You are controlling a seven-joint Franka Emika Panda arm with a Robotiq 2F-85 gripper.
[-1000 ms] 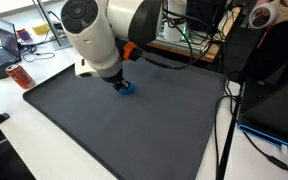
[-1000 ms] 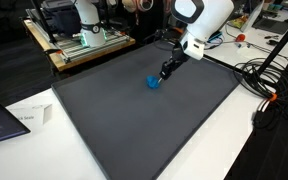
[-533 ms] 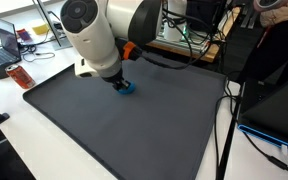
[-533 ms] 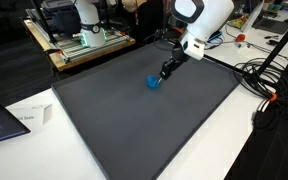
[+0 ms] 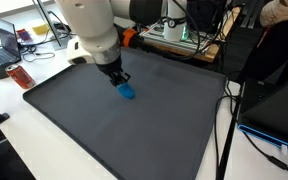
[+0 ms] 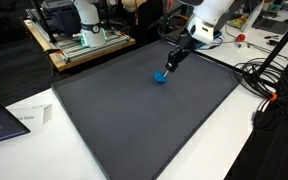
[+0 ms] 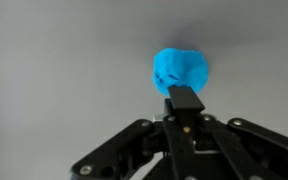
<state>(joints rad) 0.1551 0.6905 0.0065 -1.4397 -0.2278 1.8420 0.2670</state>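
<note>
Above mat (image 5: 134, 130), blue lump (image 5: 127, 93) in gripper (image 5: 120, 80)

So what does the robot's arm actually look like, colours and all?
The arm is glossy white, built of thick rounded segments, with an orange part near the wrist. Its gripper is black, with slim jointed fingers.

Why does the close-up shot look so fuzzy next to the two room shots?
Wrist view: the blue lump has soft, smeared edges, the tool is dark and out of focus, and the background is a flat grey with no texture. Both exterior views: sharper and evenly lit, with the dark mat matte and free of glare, and only a faint shadow under the lump.
</note>
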